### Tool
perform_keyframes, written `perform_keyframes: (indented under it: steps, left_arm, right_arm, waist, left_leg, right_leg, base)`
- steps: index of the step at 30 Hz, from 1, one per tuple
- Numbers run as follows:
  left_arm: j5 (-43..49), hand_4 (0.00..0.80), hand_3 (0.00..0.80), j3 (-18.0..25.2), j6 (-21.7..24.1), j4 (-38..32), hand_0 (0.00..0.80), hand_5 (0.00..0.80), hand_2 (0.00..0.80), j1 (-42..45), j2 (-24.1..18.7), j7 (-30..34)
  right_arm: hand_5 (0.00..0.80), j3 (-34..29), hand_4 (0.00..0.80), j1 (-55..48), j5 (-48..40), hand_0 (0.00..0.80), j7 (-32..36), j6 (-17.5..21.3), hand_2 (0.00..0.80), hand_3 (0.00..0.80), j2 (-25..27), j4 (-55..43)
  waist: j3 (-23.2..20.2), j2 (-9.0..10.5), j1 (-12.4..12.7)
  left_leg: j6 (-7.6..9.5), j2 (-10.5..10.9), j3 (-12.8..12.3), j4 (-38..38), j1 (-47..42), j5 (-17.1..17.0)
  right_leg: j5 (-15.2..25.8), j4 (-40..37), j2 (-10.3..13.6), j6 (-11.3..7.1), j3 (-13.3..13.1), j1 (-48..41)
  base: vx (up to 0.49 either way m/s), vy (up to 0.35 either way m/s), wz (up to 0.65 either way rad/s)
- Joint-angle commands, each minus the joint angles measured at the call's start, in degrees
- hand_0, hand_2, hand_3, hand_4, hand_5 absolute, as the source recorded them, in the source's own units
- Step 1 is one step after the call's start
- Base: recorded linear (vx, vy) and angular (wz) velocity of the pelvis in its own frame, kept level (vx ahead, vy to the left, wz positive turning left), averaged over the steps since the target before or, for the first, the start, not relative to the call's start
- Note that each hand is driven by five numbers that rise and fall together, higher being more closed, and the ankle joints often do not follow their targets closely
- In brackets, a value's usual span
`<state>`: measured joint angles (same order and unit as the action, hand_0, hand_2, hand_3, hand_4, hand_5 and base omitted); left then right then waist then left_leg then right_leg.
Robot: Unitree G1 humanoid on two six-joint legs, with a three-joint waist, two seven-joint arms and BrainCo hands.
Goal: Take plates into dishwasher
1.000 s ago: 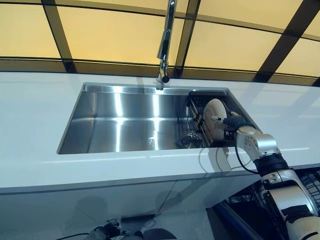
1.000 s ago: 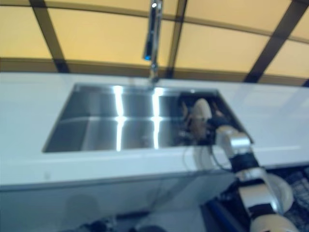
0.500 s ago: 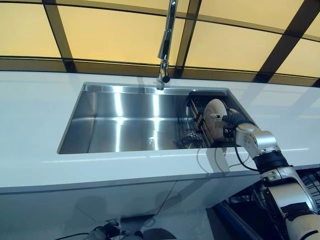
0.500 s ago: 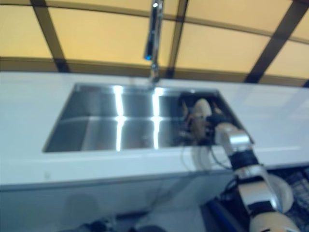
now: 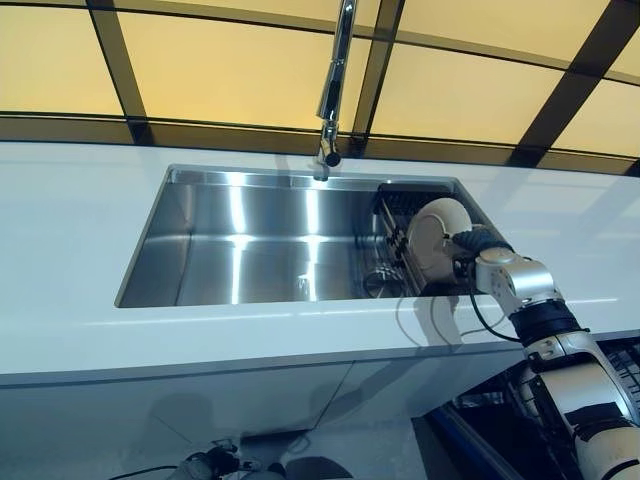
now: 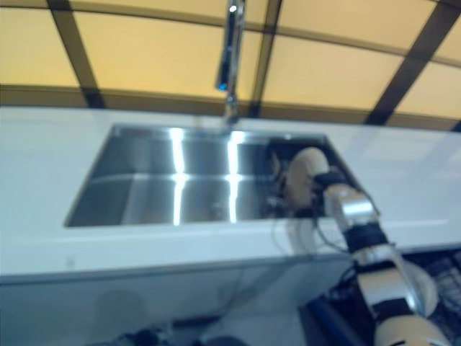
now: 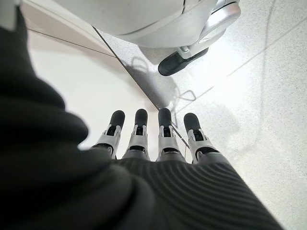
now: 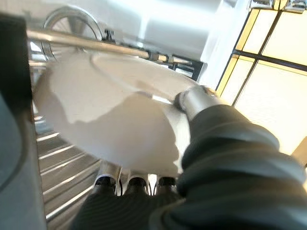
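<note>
The right hand [image 5: 478, 252] pinches a white plate [image 5: 436, 236], still standing tilted in the dish rack [image 5: 398, 262] at the sink's [image 5: 250, 240] right end; the left hand [image 7: 153, 143] hangs with straight fingers over the floor [image 7: 249, 86]

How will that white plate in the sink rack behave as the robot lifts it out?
The plate looks rigid and glossy, so it is probably slippery and breakable. The right hand pinches only its rim, with the thumb over the face, so it may swing. The rack wires sit close, so it could catch.
</note>
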<state>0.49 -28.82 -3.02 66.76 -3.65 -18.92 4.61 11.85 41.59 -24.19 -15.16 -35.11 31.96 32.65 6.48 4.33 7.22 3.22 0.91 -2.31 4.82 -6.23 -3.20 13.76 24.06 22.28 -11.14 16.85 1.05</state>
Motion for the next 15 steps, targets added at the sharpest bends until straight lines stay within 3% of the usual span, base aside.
perform_keyframes:
  steps: [1,10,15]
  left_arm:
    - [1.25,0.000,0.000,-0.20,0.49,0.42,0.000,0.000,0.000,-0.38,1.03,0.37]
    - [1.27,0.000,0.000,-0.22,0.35,0.37,0.000,0.000,0.000,-0.50,1.01,0.32]
    - [1.36,0.000,0.000,-0.18,0.46,0.24,0.000,0.000,0.000,-0.40,0.84,0.32]
  right_arm:
    - [0.800,-0.83,0.800,7.06,0.10,0.800,1.16,1.71,0.800,0.800,2.58,1.13]
    - [0.800,-1.17,0.800,7.04,0.76,0.800,1.19,2.56,0.800,0.800,2.95,1.04]
    - [0.800,-1.38,0.800,7.68,2.38,0.800,0.80,5.25,0.800,0.800,4.17,0.81]
  waist:
    - [-0.37,-0.34,0.82]
    - [-0.31,-0.39,0.90]
    - [-0.23,-0.40,0.89]
  left_leg:
    - [2.02,0.75,-3.58,-0.14,-1.21,6.04]
    - [2.06,0.85,-3.38,-0.04,-1.09,5.93]
    - [2.04,0.82,-3.41,0.04,-1.08,5.94]
  right_leg:
    - [-1.31,2.80,-2.14,1.52,-0.45,4.68]
    - [-1.36,2.61,-2.24,1.53,-0.40,4.62]
    - [-1.38,2.59,-2.31,1.51,-0.41,4.64]
  base:
    - [0.000,0.000,0.00]
    - [0.002,0.002,0.02]
    - [-0.005,0.000,0.02]
